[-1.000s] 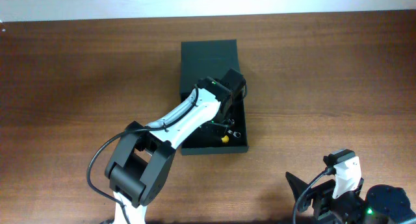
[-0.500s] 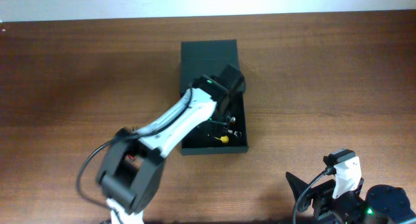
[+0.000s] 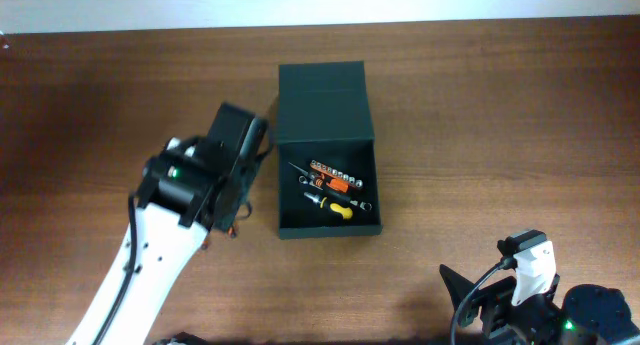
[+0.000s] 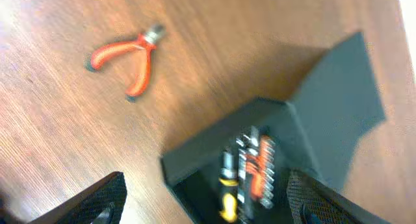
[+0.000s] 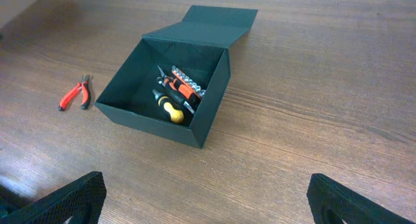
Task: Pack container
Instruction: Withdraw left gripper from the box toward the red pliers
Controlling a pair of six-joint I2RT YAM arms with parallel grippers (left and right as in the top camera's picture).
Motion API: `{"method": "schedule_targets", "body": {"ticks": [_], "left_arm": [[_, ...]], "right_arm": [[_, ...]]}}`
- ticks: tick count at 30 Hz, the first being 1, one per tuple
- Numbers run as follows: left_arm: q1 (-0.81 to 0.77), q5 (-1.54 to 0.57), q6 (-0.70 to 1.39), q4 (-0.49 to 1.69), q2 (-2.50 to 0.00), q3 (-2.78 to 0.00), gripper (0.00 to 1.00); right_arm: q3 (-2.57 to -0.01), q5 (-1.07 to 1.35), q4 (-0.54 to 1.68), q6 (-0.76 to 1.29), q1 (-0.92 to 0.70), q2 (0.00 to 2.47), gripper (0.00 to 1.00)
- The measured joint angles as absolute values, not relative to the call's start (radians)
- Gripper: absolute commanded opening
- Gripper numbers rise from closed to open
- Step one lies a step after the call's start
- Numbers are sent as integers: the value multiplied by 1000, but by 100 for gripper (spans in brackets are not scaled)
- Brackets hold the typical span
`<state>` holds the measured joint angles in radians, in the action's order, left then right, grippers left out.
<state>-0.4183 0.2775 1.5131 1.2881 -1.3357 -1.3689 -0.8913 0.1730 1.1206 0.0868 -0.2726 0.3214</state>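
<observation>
- Overhead view. The container [image 3: 330,228] stands mid-bench and open, with its lid [image 3: 322,100] folded back flat on the far side. Inside lie a screwdriver [image 3: 335,207] with a yellow-and-black handle and an orange bit holder [image 3: 335,177], side by side towards the right wall. The left arm [image 3: 190,185] hangs just left of the container, and its tool cannot be made out from here. The right arm [image 3: 530,285] sits at the near right edge, well apart from everything.
- Left wrist view (soft focus). The left tool [image 4: 208,208] has its fingers spread wide with nothing between them. It looks down on a corner of the container. Red-handled pliers [image 4: 127,55] lie on the bare bench [image 4: 52,139], clear of the container wall.
- Right wrist view. The right tool [image 5: 211,201] has its fingers apart and is empty, near of the container. The pliers lie left of the container with their jaws pointing far, touching nothing.
- Step in hand (judged). The pliers are the one item left outside, and the left tool is placed to fetch them.
- Method advised:
  - Centre the left tool over the pliers near the pivot, fingers set across both handles.
  - Lower it fully to the bench before closing, so the handles do not splay.
  - Lift clear of the left wall.
  - Release over the vacant left floor, away from the screwdriver.
  - Fold the lid shut last.
</observation>
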Motion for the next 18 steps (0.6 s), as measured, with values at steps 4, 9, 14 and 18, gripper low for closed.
{"method": "schedule_targets", "body": {"ticks": [4,9,14,18], "left_arm": [[-385,286,1499,1200,-1284,-1171,98],[-341,262,1479,1158,-1302,-1044,99],[-261,232,1343,1061,-1388,-1033,99],[-197,189,1192,969,-1489,-1033,99]], "right_arm": [[-891,173,1121,87,-273,321,99],[-891,173,1121,87,-273,321,99],[-891,173,1121,88,-273,321,99],[-891,173,1121,87,-273,321,99]]}}
